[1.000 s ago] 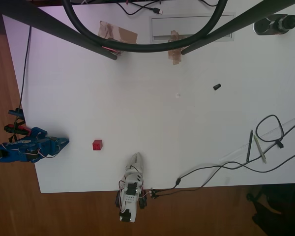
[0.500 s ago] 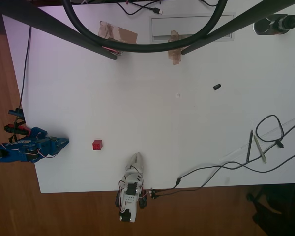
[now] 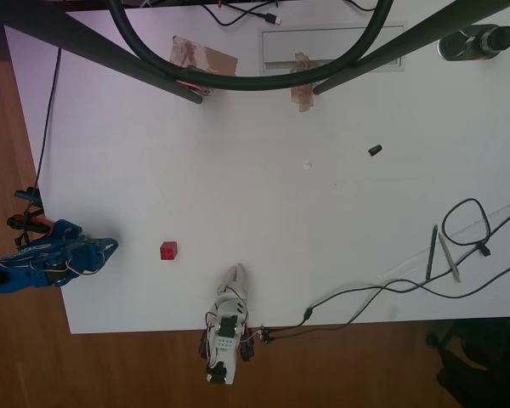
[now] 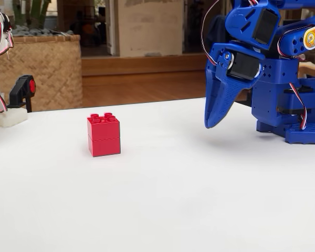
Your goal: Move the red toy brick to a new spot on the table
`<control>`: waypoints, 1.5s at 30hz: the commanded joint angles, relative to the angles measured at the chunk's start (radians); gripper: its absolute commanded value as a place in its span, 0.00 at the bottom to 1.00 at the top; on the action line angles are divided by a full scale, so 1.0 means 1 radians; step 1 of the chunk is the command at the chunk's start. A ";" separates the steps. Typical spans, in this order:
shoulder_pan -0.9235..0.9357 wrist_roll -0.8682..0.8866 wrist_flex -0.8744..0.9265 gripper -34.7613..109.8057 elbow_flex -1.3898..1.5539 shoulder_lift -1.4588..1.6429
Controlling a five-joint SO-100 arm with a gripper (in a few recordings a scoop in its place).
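The red toy brick (image 3: 168, 250) stands upright on the white desk (image 3: 263, 204), studs facing up, near the desk's lower-left corner in the overhead view; in the fixed view (image 4: 103, 135) it reads as two stacked layers, slightly taller than wide, so its long axis is vertical. It stands free, touching only the desk. To its left in the overhead view, at the desk's edge, the blue gripper (image 3: 110, 247) points toward the brick but sits apart from it. In the fixed view the gripper (image 4: 212, 123) tapers downward to a tip just above the desk, its fingers drawn together with nothing held.
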 commanded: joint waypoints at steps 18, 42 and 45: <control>0.118 -0.124 -0.219 0.33 -0.649 -0.726; 0.160 -0.067 -0.405 0.40 -0.841 -1.129; 0.163 -0.074 -0.417 0.39 -0.841 -1.141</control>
